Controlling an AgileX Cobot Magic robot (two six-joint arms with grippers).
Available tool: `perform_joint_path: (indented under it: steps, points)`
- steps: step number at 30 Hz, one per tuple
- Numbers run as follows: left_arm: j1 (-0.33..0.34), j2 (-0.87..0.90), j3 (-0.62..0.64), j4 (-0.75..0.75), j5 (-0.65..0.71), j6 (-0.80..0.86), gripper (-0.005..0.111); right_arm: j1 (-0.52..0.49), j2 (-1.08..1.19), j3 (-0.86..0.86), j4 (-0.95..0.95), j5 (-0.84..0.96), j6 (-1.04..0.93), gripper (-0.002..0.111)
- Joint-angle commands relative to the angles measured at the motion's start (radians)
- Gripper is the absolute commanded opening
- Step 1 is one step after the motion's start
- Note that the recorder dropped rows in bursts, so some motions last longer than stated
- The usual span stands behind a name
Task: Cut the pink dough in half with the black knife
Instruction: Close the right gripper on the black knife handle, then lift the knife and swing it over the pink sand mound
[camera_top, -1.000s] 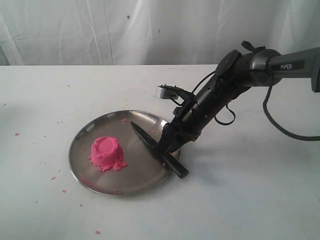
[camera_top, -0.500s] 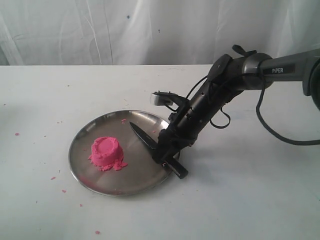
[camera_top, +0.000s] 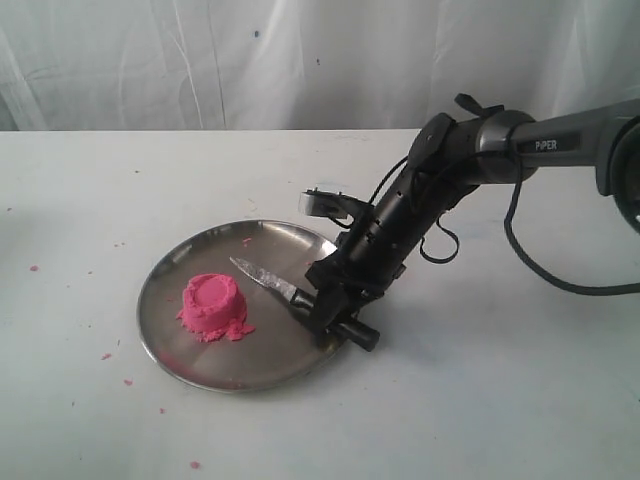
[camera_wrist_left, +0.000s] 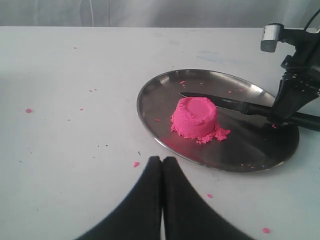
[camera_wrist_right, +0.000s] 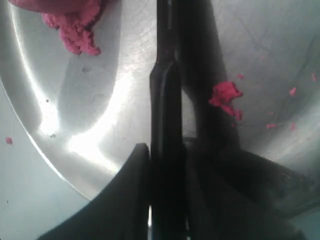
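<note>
The pink dough (camera_top: 212, 304) is a moulded cup-shaped lump standing left of centre on the round steel plate (camera_top: 170, 345), also visible as pink dough (camera_wrist_left: 195, 117) and at the edge of the right wrist view as dough (camera_wrist_right: 75, 30). My right gripper (camera_top: 322, 310) is shut on the handle of the black knife (camera_top: 268, 282), whose blade points at the dough from the right, a short gap away. The knife (camera_wrist_right: 165, 100) runs straight out between the right fingers. My left gripper (camera_wrist_left: 162, 161) is shut and empty over the table beside the plate's rim.
Pink crumbs (camera_top: 104, 356) lie scattered on the white table around the plate, with more crumbs (camera_wrist_right: 226, 96) on the plate beside the knife. A white curtain hangs behind the table.
The right gripper has closed lower on the knife handle and swung the blade toward the dough; the blade now lies flatter and shows a grey sheen. The dough has not moved.
</note>
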Motion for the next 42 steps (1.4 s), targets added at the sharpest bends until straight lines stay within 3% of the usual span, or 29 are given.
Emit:
perform_joint_path:
  steps: [1,5,15,21,25,37,42]
  points:
    - [0.001,-0.004,0.003,-0.002,-0.009,0.002,0.000,0.001,-0.001,-0.018,-0.020,-0.025,0.050,0.007]
    - [0.001,-0.004,0.003,-0.002,-0.009,0.002,0.000,-0.001,-0.022,-0.036,-0.023,-0.029,0.063,0.000]
    - [0.001,-0.004,0.003,-0.002,-0.009,0.002,0.000,0.021,-0.233,-0.033,-0.240,-0.071,0.183,0.000]
    - [0.001,-0.004,0.003,-0.002,-0.009,0.002,0.000,0.113,-0.381,0.014,-0.498,-0.113,0.320,0.000]
    - [0.001,-0.004,0.003,-0.002,-0.009,0.002,0.000,0.174,-0.450,0.057,-0.555,-0.150,0.376,0.000]
    - [0.001,-0.004,0.003,-0.002,-0.009,0.002,0.000,0.326,-0.455,0.064,-0.802,-0.190,0.585,0.000]
    - [0.001,-0.004,0.003,-0.002,-0.009,0.002,0.000,0.368,-0.457,0.169,-0.902,-0.273,0.673,0.000]
